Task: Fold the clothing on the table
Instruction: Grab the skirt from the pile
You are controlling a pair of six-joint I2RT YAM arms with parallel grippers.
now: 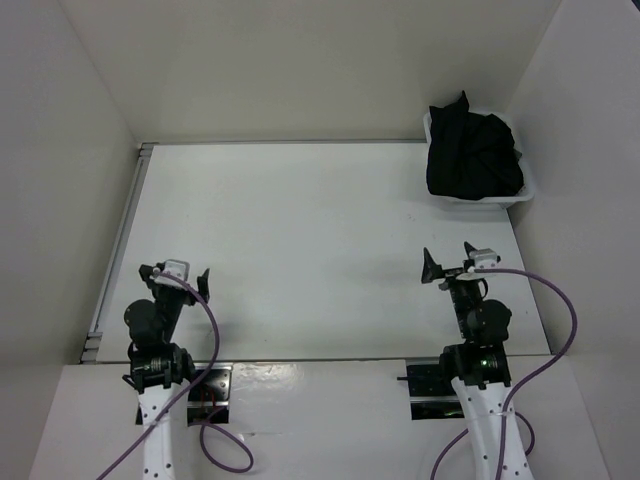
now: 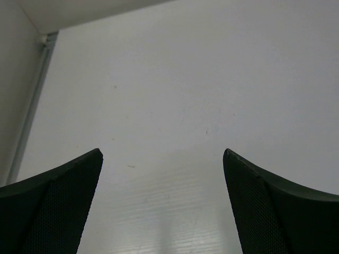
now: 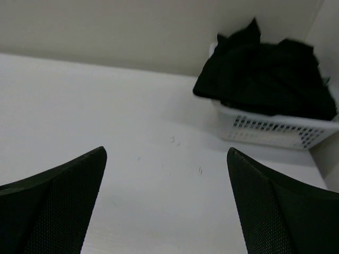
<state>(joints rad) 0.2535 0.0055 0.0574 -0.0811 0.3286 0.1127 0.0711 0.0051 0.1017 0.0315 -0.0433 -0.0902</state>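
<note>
We see black clothing [image 1: 475,150] heaped in white basket [image 1: 482,205], far right corner of table [image 1: 300,240]. Left gripper [image 1: 177,280] near left, jaws apart. Right gripper [image 1: 449,260] near right, jaws apart.

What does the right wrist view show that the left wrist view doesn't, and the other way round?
Only the right wrist view shows the black clothing, heaped in a white basket at the far right of the table, against the wall. Only the left wrist view shows the metal rail along the table's left edge, up to the far left corner. Both show white tabletop and a pair of dark fingers spread wide with nothing between them: the right arm's fingers in one, the left arm's fingers in the other.
</note>
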